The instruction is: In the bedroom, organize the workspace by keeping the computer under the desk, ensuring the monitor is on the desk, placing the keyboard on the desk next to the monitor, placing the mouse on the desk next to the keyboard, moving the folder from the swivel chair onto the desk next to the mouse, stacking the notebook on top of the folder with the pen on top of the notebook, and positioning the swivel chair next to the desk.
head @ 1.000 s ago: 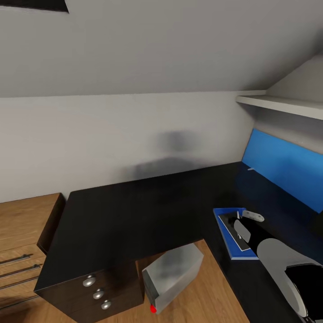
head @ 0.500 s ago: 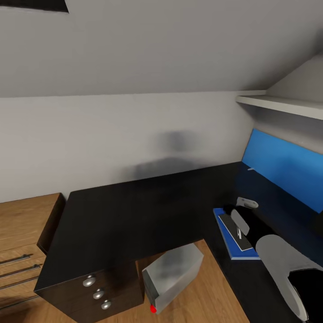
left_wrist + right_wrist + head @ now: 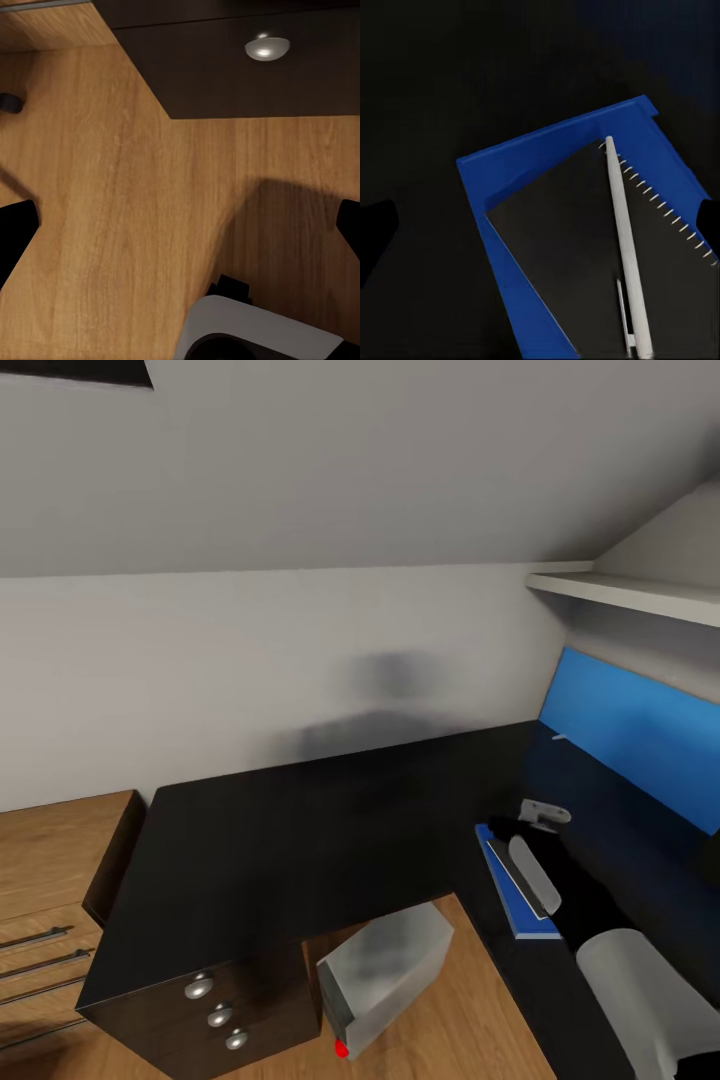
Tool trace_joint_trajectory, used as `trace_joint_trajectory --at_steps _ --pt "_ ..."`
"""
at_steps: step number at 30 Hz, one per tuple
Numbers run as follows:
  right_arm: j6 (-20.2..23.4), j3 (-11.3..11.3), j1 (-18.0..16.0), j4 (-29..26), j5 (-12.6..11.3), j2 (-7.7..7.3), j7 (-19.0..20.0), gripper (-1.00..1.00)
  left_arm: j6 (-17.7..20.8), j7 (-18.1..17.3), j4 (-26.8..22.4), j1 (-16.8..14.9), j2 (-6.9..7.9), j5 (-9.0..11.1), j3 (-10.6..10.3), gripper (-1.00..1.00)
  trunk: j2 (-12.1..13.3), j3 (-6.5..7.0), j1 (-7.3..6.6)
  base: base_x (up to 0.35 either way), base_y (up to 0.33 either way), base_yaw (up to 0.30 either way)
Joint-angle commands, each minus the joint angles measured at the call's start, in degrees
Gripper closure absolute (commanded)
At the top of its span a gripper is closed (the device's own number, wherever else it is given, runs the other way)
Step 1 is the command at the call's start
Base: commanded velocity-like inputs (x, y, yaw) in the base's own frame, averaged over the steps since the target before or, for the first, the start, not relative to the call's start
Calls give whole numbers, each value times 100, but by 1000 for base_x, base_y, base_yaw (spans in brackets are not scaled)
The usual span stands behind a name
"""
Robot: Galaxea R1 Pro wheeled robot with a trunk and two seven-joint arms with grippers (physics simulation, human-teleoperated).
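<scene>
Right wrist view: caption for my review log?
Pen lying on notebook stacked on blue folder atop the black desk.

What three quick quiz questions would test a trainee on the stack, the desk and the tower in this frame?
1. True or false: the pen lies on top of the notebook.
2. What does the notebook rest on? A) bare desk B) the folder C) the floor
3. Fill in: the computer stands on the wooden floor, partly beneath the black ____.

Key: 1 true. 2 B; blue shows around the notebook's edges in the right wrist view. 3 desk; the tower's red button shows near its lower front corner.
</scene>
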Motion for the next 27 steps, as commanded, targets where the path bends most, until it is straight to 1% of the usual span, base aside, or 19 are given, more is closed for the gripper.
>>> trace_joint_trajectory --at_steps 1,2,3,7,10,13,18,19,24,25,26,27 --pt "64 30 72 -167 -51 -5 -118 -100 -12 34 2 -3 -1 25 -52 -100 -5 -7 1 0 0 0" --pt "108 33 140 -317 -53 -1 -174 -100 -12 31 3 -3 -1 23 -53 -100 -5 -7 1 0 0 0" --pt "174 41 266 -588 -59 5 -265 -100 -12 27 3 -3 -1 20 -55 -100 -5 -7 1 0 0 0" --pt "253 55 477 -990 -65 15 -363 -100 -12 22 4 -3 -1 16 -57 -100 -5 -7 1 0 0 0" --pt "281 67 578 -1193 -67 27 -397 -100 -12 21 4 -3 -1 15 -58 -100 -5 -7 1 0 0 0" --pt "300 71 661 -1393 -67 94 -419 -100 -3 15 4 -3 3 14 -59 -100 -5 -7 1 0 0 0" --pt "337 114 712 -1504 -48 209 -433 -100 10 12 4 -3 6 14 -59 -100 -5 -7 1 0 0 0" --pt "359 253 725 -1530 -41 256 -437 -100 12 11 4 -3 7 14 -63 -100 -5 -7 1 0 0 0" --pt "366 567 741 -1564 -36 295 -439 -100 14 11 4 -3 7 14 -67 -100 -5 -7 1 -27 0 0" --pt "367 599 746 -1566 -36 299 -439 -100 14 11 4 -3 8 16 -67 -100 -5 -7 1 -144 0 0" --pt "374 698 787 -1577 -51 317 -437 -100 20 10 4 -3 24 20 -64 -100 -5 -7 1 -286 0 0" --pt "379 713 793 -1602 -61 320 -435 -100 21 10 4 -3 40 21 -62 -100 -5 -7 1 -304 0 0"
